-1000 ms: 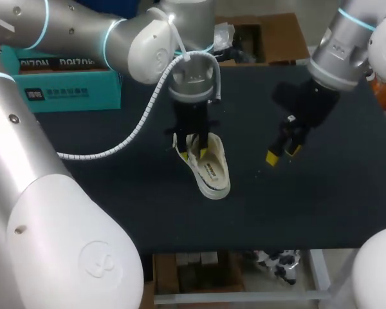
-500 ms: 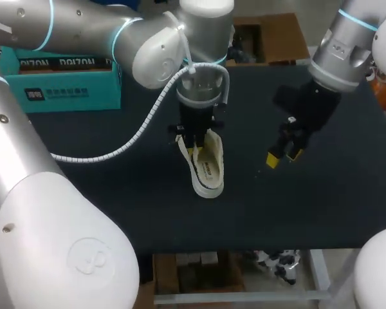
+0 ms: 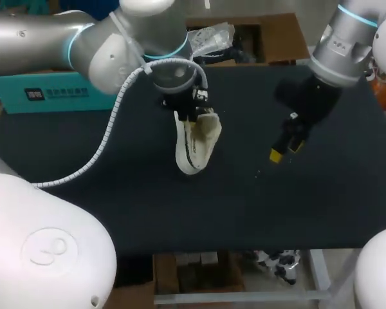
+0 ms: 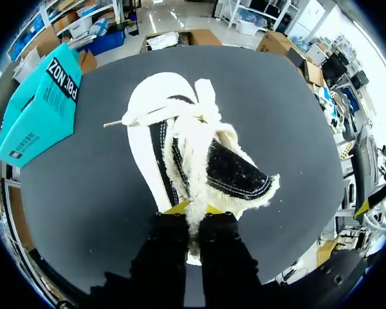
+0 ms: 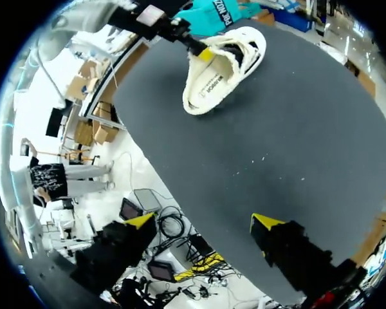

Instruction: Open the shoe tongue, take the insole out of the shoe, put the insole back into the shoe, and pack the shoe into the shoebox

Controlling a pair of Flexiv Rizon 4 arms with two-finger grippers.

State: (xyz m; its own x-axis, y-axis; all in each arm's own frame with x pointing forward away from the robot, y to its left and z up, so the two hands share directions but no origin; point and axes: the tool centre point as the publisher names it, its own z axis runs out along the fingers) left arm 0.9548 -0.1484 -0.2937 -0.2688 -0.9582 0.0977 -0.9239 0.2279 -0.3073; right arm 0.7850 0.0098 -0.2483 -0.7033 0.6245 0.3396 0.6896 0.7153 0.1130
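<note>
Left arm: reaching in over mid-desk (image 3: 309, 206), left end effector (image 4: 193, 207) clamped on the fleecy rim of the white shoe (image 3: 192, 147).
Shoe: hanging tilted under that grip.
Right arm: hovering well apart, right end effector (image 5: 202, 222) fingers spread, nothing between.
Print: dark mark on shoe's side; lettering on teal shoebox (image 3: 58, 96).

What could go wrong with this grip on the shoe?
1. The left gripper pinches only the fleece edge of the shoe, which sits tilted; it could slip or twist free.
2. The right gripper is open and apart from the shoe, so nothing braces it.
</note>
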